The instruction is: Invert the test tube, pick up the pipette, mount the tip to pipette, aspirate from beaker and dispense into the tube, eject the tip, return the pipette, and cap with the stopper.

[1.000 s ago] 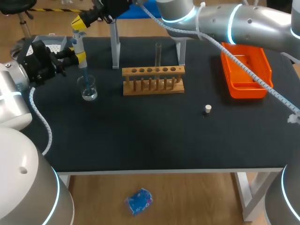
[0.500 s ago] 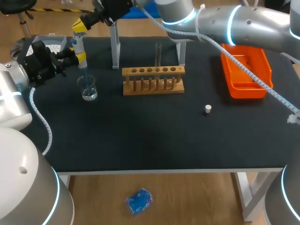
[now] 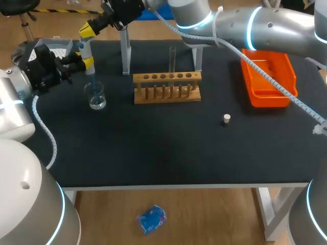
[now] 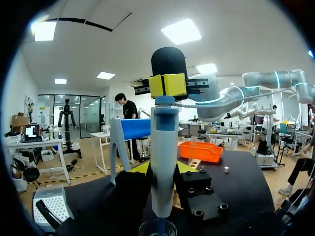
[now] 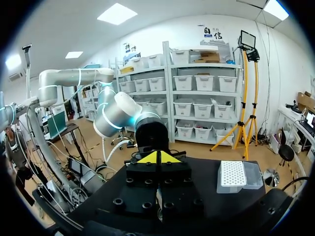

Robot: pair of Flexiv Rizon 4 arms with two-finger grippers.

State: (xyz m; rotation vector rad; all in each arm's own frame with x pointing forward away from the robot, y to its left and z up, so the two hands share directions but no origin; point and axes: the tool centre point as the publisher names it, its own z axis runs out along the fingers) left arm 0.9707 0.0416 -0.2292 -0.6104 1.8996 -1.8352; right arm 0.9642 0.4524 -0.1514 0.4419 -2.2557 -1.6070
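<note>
the left fingers (image 3: 88, 62) are clamping the pipette (image 3: 86, 50) upright so its tip is dipping into the beaker (image 3: 96, 96), far left, likely for aspirating. the right fingers (image 3: 87, 29), closed and empty, are resting on its plunger. the test tube (image 3: 172, 58) is standing in the rack (image 3: 167, 88) on the black surface (image 3: 153, 143).

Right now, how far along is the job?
Done: test tube stands in the rack, tip mounted. In hand: left gripper holds pipette, tip in beaker, right gripper atop it. Left: dispense, eject, return; stopper lies on the table.
</note>
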